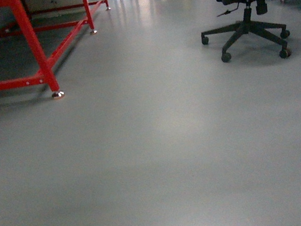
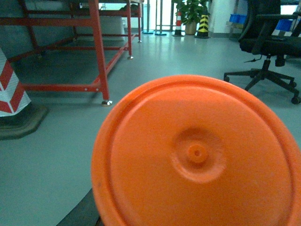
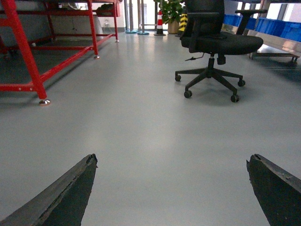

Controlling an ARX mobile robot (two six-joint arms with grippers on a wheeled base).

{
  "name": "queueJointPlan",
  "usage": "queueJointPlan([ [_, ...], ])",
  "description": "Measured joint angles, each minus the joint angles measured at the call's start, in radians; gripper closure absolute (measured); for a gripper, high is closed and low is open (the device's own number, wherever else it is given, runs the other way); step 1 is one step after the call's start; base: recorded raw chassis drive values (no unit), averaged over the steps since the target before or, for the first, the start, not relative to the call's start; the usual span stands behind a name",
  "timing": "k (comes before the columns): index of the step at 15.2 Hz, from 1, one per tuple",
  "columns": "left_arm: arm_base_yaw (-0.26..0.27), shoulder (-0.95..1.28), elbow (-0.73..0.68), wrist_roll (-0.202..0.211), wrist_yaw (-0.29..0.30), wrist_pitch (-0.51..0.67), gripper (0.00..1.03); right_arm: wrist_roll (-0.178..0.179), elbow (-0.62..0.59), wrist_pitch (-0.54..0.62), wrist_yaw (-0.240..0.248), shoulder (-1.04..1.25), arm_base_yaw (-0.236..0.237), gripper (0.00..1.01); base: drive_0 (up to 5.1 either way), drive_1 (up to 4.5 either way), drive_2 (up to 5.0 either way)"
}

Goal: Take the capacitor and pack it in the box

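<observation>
In the left wrist view, the round orange end face of the capacitor fills most of the frame, close to the camera and off the floor. It hides my left gripper except for a sliver of one dark finger against its lower left edge, so the grip looks shut on it. In the right wrist view, my right gripper stands wide open over bare grey floor with nothing between its fingers. The box is out of view. Neither gripper shows in the head view.
A red steel frame stands on feet at the left. A black office chair on castors is at the far right. A red-and-white cone on a dark base sits to the left. Blue bins line the back right.
</observation>
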Motion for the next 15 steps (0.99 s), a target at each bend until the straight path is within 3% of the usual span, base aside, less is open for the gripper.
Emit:
queueJointPlan([
  [15,0.000,0.000,0.000,0.000,-0.001,-0.003,0.59,0.000,0.000,0.003,0.001,0.000,0.000,0.03,-5.1,2.38,2.4],
])
